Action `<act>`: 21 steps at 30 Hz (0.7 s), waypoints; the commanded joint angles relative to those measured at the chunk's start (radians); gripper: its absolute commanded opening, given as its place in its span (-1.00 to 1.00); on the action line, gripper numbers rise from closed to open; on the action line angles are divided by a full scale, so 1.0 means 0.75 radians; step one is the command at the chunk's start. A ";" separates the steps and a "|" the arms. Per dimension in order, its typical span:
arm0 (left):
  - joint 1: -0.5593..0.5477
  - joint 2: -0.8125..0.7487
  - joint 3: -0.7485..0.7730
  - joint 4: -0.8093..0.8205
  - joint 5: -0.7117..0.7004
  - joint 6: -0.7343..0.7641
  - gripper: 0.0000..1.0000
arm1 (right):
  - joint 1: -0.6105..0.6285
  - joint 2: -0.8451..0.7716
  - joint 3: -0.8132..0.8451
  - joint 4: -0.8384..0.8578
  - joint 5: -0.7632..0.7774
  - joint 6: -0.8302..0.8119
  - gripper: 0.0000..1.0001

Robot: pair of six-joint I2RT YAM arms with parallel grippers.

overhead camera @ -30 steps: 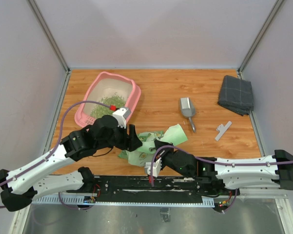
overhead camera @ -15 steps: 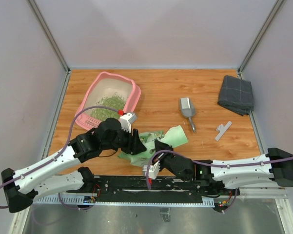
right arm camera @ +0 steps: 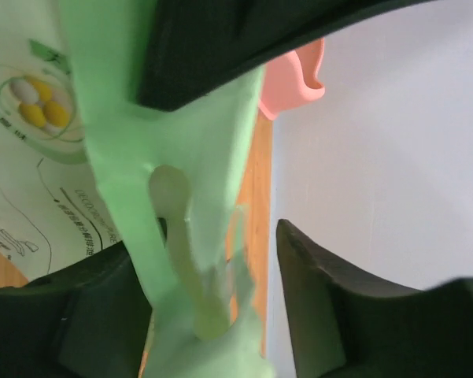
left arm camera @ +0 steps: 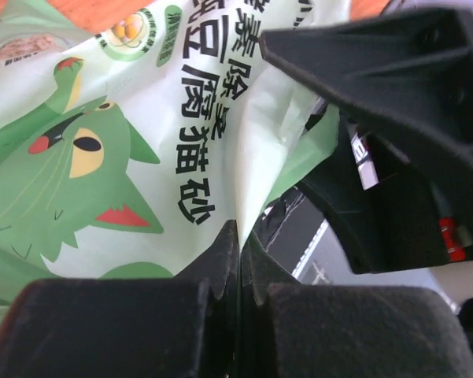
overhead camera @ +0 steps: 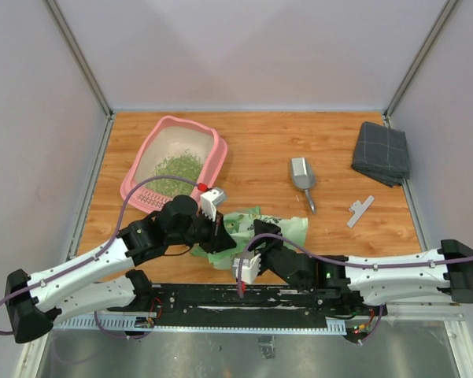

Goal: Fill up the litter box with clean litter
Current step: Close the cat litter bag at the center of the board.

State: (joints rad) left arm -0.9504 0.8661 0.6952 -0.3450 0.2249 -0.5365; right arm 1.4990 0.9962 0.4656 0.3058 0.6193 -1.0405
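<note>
Pinching printed green litter bag (left arm camera: 142, 118) film: left gripper (left arm camera: 238, 260), fingers pressed together. Opposite, right gripper (right arm camera: 208, 244): fingers spread, bag edge loose between them. Pink litter box (overhead camera: 134, 183): far-left on wooden table (overhead camera: 260, 150), beyond bag; clean litter (overhead camera: 175, 167) heaped inside.

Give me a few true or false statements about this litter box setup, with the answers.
1. The litter box has green litter in it. True.
2. The metal scoop lies inside the box. False: it lies on the table, to the box's right.
3. The left gripper is shut on the green bag. True.
4. The grey cloth sits at the near left corner. False: it is at the far right corner.
</note>
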 commanded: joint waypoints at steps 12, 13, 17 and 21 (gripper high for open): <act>0.005 -0.018 0.150 0.025 0.117 0.847 -1.00 | -0.311 -0.413 0.697 -1.131 -0.660 1.107 0.86; 0.005 -0.016 0.157 0.026 0.121 0.886 -0.99 | -0.361 -0.400 0.731 -1.167 -0.694 1.128 0.89; 0.005 -0.021 0.177 0.043 0.083 0.935 -0.99 | -0.450 -0.343 0.795 -1.287 -0.834 1.154 0.93; 0.006 -0.031 0.244 -0.035 0.101 0.936 -0.98 | -0.451 -0.354 0.720 -1.327 -0.822 0.985 0.94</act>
State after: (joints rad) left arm -0.9512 0.8631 0.7856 -0.4252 0.3061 0.0982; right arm 1.1751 0.7357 1.0443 -0.5888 0.0715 -0.2340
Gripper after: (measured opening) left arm 0.011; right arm 0.959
